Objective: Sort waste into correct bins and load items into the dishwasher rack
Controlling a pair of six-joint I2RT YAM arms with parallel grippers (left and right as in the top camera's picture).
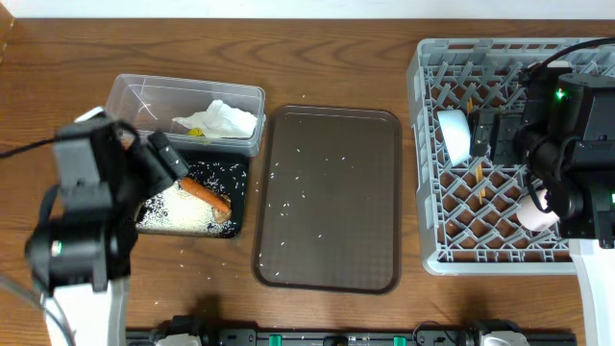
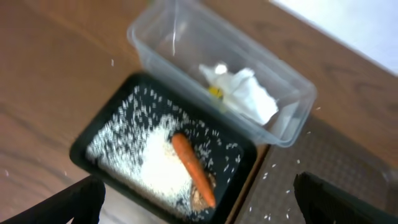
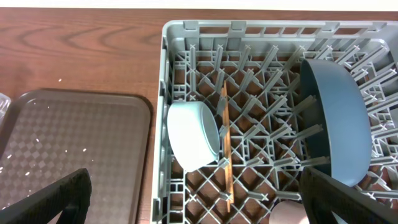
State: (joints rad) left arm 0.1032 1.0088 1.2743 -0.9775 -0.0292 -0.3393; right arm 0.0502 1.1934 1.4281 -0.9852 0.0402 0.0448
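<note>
- Left hand (image 2: 199,190): released, fingers spread wide with nothing between them. I see it hovering above the black tray (image 2: 79,152).
- Black tray: holds a heap of rice (image 2: 158,165) with a carrot (image 2: 191,167) lying across it. One long edge touches the clear tub (image 2: 155,43).
- Clear tub: holds crumpled paper (image 2: 249,96) and a yellow-green wrapper (image 2: 216,92).
- Brown serving tray (image 1: 332,192): lies on the bench (image 1: 317,58) between the bins and the rack (image 3: 186,28), with stray rice grains scattered on it.
- Right hand (image 3: 199,196): released and empty, above the rack.
- Rack: a light blue cup (image 3: 193,143) lies on its side with the chopsticks (image 3: 225,149) just beside it. The blue plate (image 3: 339,124) stands on edge beyond them.
</note>
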